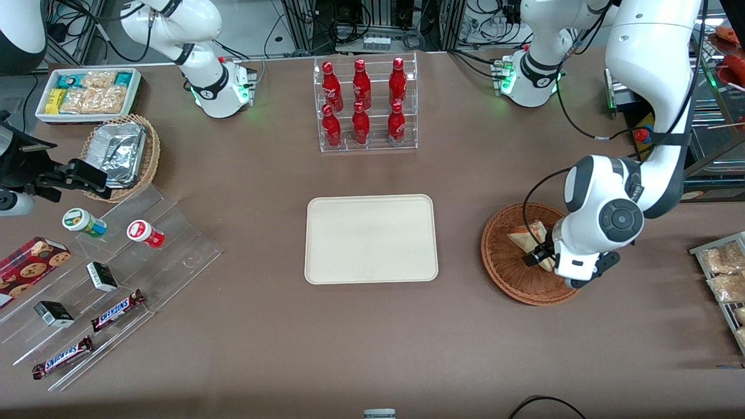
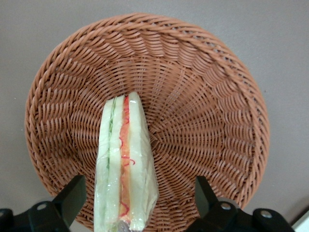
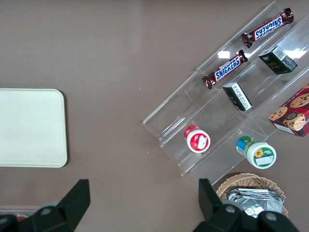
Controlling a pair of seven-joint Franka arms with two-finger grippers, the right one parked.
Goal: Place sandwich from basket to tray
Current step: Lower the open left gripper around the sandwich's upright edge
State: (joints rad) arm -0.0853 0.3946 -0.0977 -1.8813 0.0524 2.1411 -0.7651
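The sandwich (image 2: pixel 123 145), wrapped in clear film, stands on edge in the reddish-brown woven basket (image 2: pixel 203 96), showing its red, orange and green layers. My left gripper (image 2: pixel 137 198) hangs over it, open, one black finger on each side of the sandwich's end and neither touching it. In the front view the gripper (image 1: pixel 538 256) is low over the basket (image 1: pixel 500 267), and the sandwich (image 1: pixel 527 238) shows beside the wrist. The cream tray (image 1: pixel 372 238) lies flat at the table's middle with nothing on it, beside the basket toward the parked arm's end.
A clear rack of red bottles (image 1: pixel 366 105) stands farther from the front camera than the tray. Toward the parked arm's end are a tan basket of foil containers (image 1: pixel 122 151), a white snack bin (image 1: pixel 87 93) and a clear stepped stand (image 1: pixel 116 279) with snacks. A snack rack (image 1: pixel 724 273) is near the basket.
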